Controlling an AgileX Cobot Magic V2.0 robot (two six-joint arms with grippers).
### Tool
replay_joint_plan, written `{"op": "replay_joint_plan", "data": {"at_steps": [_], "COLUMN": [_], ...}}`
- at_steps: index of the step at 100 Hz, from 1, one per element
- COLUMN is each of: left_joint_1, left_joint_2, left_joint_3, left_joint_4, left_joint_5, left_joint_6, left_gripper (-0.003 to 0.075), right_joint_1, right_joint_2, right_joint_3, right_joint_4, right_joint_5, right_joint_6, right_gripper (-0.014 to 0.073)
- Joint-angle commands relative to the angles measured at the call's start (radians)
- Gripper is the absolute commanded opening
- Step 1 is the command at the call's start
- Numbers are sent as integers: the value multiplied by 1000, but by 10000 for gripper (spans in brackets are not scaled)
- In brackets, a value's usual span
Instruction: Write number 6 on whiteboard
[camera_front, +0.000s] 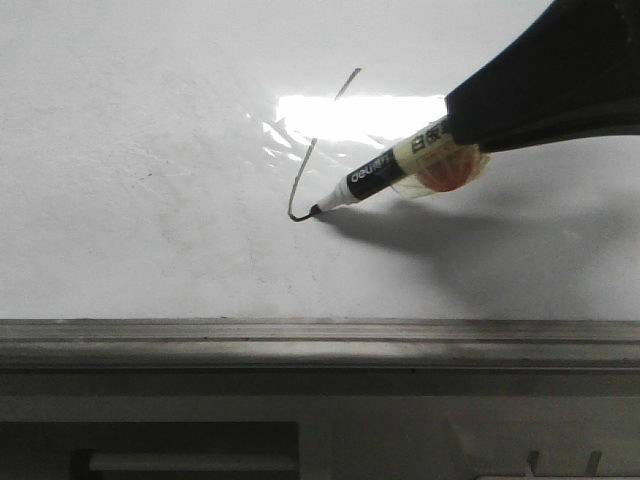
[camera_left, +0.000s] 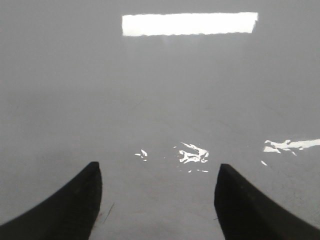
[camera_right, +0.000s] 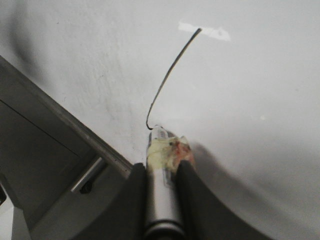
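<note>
Nearest the robot, a grey metal strip (camera_front: 300, 335) runs along the near edge of the whiteboard (camera_front: 150, 200). Just past it, the marker (camera_front: 385, 175) touches the board with its black tip, slanting up and to the right into the right gripper (camera_right: 162, 175). That gripper is pinched tight on the marker's barrel, its two dark fingers (camera_right: 192, 195) pressed against either side, with a wad of yellowish and orange padding (camera_right: 167, 150) between them and the pen. From the tip, the number 6 (camera_front: 305, 165) exists only as its long tail: a thin black line that hooks at the bottom and rises, curving rightward, to end beside the bright reflection of a ceiling light (camera_front: 360, 110). The left gripper (camera_left: 157, 200) hangs over bare whiteboard with its fingers spread wide apart, holding nothing.
</note>
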Motion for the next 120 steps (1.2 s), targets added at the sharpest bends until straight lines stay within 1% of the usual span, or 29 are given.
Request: {"op": "replay_joint_plan", "data": {"at_steps": [1, 10, 22, 44, 54, 65, 75, 82, 88, 93, 107, 115, 120], "left_joint_1": [1, 1, 1, 1, 1, -3, -43, -110, -192, -267, -502, -635, -699], "left_joint_2": [0, 0, 0, 0, 0, 0, 0, 0, 2, 10, 68, 124, 164], "left_joint_3": [-29, -29, -29, -29, -29, -29, -29, -29, -29, -29, -29, -29, -29], "left_joint_4": [-8, -8, -8, -8, -8, -8, -10, -10, -12, -12, -4, 9, 29], "left_joint_5": [-75, -75, -76, -76, -76, -76, -81, -81, -81, -82, -97, -136, -167], "left_joint_6": [-6, -6, -6, -6, -6, 2, 6, 45, 117, 148, 159, 159, 159], "left_gripper": [438, 438, 438, 438, 438, 438, 438, 438, 438, 438, 438, 435, 421], "right_joint_1": [-33, -37, -37, -37, -37, -37, -37, -37, -37, -37, -37, -37, -37], "right_joint_2": [-29, -45, -43, 26, 54, 52, 52, 52, 52, 52, 54, 54, 54], "right_joint_3": [-22, -22, -45, -118, -151, -175, -177, -177, -177, -177, -201, -235, -253], "right_joint_4": [-6, 5, 8, 8, 8, -20, -51, -53, -53, -51, -51, -51, -51], "right_joint_5": [-92, -123, -119, -36, 50, 217, 319, 344, 342, 338, 340, 348, 356], "right_joint_6": [-1, -1, -6, -25, -25, -25, -25, -25, -25, -25, -25, -25, -25], "right_gripper": [-45, -45, -45, -45, -45, -45, -45, -45, -45, -45, -45, -45, -45]}}
